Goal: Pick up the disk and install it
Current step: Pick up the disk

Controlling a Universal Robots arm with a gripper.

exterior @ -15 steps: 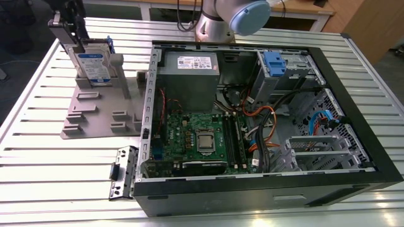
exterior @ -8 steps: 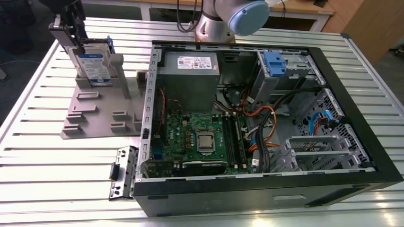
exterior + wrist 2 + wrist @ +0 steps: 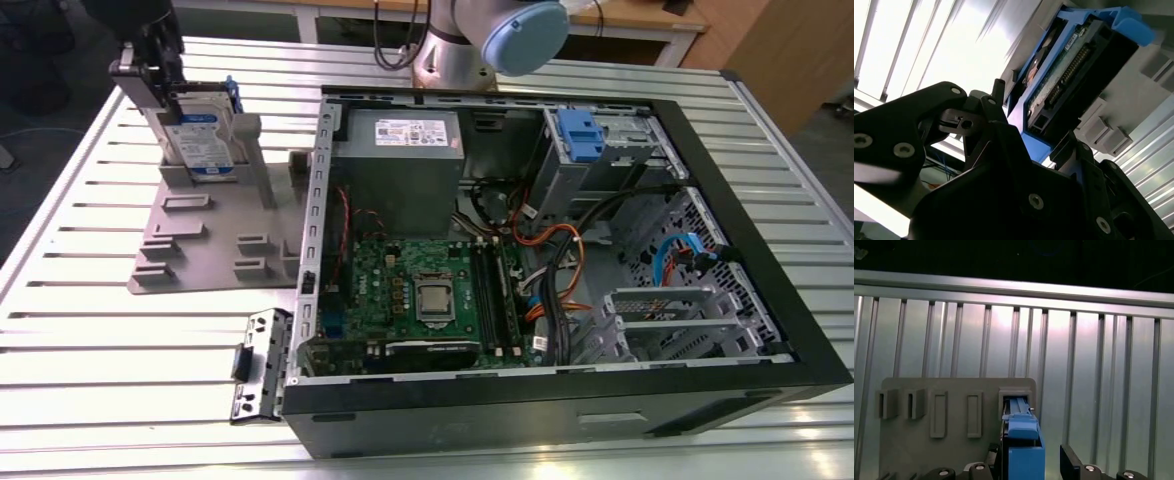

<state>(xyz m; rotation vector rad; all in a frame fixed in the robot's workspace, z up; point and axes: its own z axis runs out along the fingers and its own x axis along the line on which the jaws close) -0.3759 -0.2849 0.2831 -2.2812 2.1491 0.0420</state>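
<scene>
Open PC case (image 3: 534, 410) on a slatted table (image 3: 120, 380), PSU (image 3: 398, 165) at its 11 o'clock, motherboard (image 3: 414, 290) around 7, grey stand (image 3: 200, 250) off at 9.

Looks like a robotics lab or workshop: slotted aluminium table (image 3: 80, 350), opened computer case (image 3: 534, 405), grey fixture stand (image 3: 200, 250), robot arm base (image 3: 451, 65) mounted behind.

The Universal Robots arm (image 3: 447, 55) rises as a silver column at the top of the exterior view, a blue joint cap (image 3: 523, 35) turned toward the camera. Its upper links run out of the picture, and the wrist comes back in toward the exterior view's left, holding the black gripper (image 3: 167, 85) pointed straight down. In the second wrist view the fingers (image 3: 995, 107) stand spread (bolted black links behind them). In the first wrist view one finger (image 3: 1070, 462) sits well clear of its partner, the jaws parted.
</scene>
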